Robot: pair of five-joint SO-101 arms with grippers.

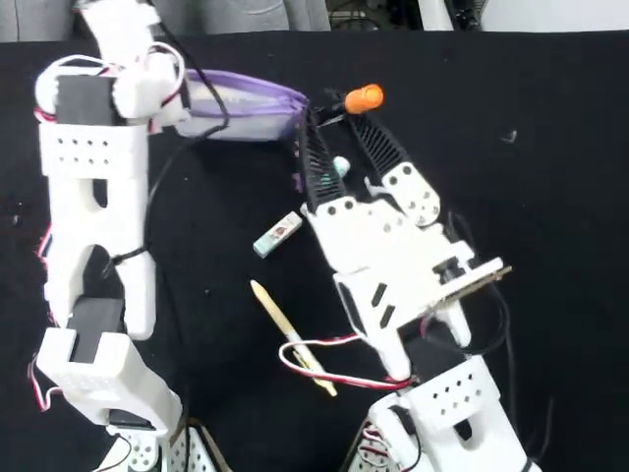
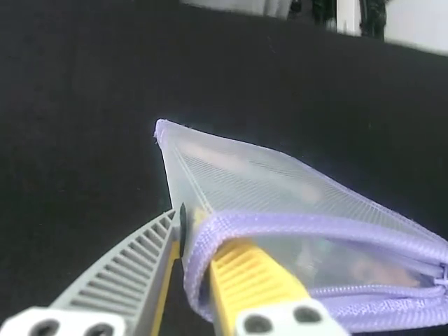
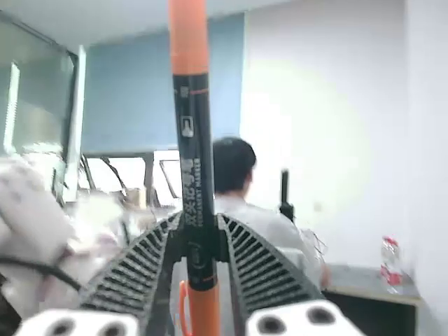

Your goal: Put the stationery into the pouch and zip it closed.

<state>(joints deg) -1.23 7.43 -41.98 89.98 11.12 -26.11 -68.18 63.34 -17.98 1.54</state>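
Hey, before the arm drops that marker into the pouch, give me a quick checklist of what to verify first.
1. Hold on the pouch: ok, the left gripper is shut on its zip edge.
2. Hold on the marker: ok, the right gripper is shut on its barrel.
3. Pouch mouth open wide enough: cannot tell.
4. Marker lined up with the mouth: cannot tell; in the high view its orange cap sits just beside the pouch's end.
5. Other stationery packed: not ok, the eraser and yellow pencil lie on the table.
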